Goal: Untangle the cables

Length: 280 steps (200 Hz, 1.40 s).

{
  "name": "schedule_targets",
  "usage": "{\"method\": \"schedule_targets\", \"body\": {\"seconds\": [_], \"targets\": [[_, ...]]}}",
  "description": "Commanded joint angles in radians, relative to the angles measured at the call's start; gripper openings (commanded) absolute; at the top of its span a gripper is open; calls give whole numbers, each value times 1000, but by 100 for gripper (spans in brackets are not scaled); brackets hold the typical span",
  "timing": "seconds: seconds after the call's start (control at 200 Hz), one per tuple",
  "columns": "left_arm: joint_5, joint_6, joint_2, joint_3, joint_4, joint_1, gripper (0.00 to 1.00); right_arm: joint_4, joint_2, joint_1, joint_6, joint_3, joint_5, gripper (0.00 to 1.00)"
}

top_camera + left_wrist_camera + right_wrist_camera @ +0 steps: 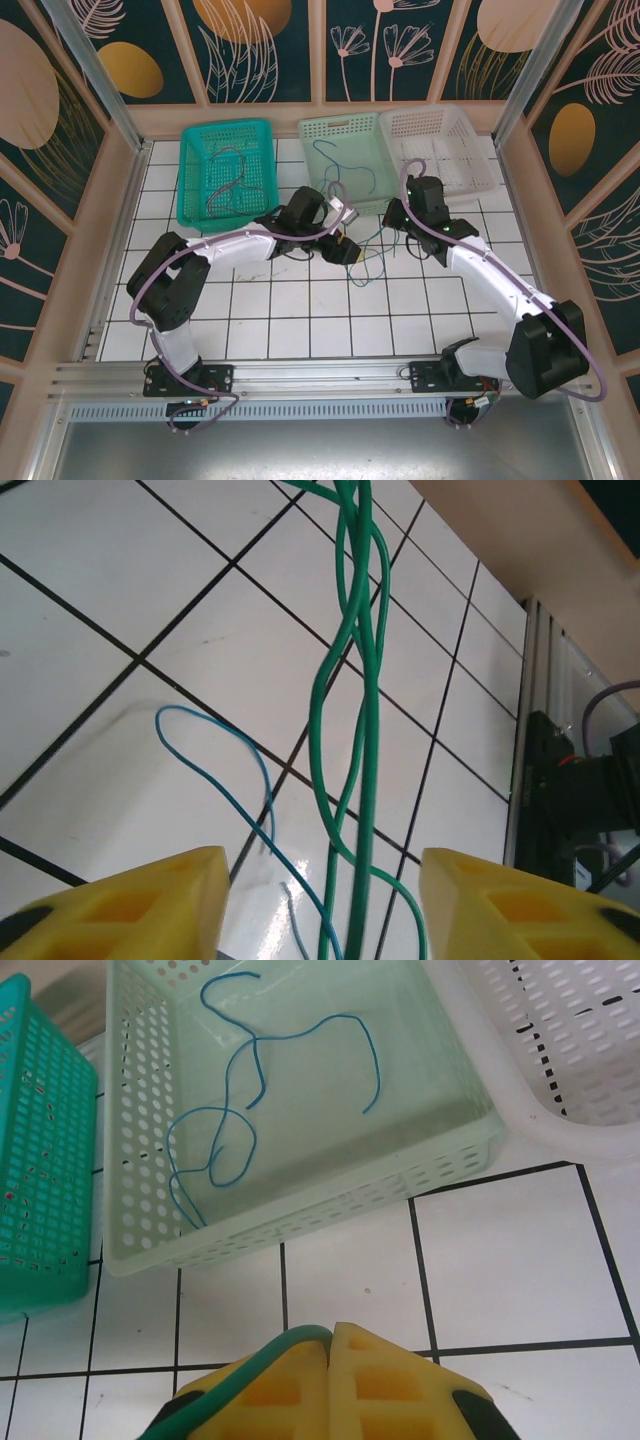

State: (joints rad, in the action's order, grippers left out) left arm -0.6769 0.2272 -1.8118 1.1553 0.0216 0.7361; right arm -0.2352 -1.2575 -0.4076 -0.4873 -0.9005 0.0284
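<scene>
The green cable (360, 730) is the one in hand. It hangs above the middle of the counter (270, 300), strung between the two claws. The right claw (330, 1338) is seen with its pads pressed together, and one end of the green cable is pinched between them. The left claw (325, 905) is spread wide, and several green strands, wound loosely about one another, pass through the gap between its fingers without being gripped.

A loose blue cable (265, 780) lies on the tiles just beneath the strands. Whether it is caught up with the green one cannot be told.

Three baskets are lined along the far edge. A reddish-pink cable (232, 182) is held in the teal basket (40, 1160) toward the far left corner. Another blue cable (250, 1060) lies in the pale green basket (300, 1215) at the middle. The white basket (580, 1050) is set next to it on the right.

The step is judged to be the freeing of the green cable from the remaining tangle, with sorting by colour partly done. For the next move, the green strands are probably to be closed on by the left claw and drawn away from the right. The twists would then be pulled out and the blue cable left behind on the counter. The pull is best kept gentle, lest the blue cable be dragged along.
</scene>
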Motion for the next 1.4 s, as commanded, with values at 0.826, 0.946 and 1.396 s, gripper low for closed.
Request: {"method": "schedule_targets", "body": {"seconds": [0.826,0.946,1.396], "targets": [[184,131,147,-134,178,3,0,-78,24,244,-176,206,-195,0],[187,126,165,-144,188,2,0,1,28,289,-205,244,-335,6],[212,262,137,-137,263,3,0,41,301,282,-241,338,-361,54]]}}
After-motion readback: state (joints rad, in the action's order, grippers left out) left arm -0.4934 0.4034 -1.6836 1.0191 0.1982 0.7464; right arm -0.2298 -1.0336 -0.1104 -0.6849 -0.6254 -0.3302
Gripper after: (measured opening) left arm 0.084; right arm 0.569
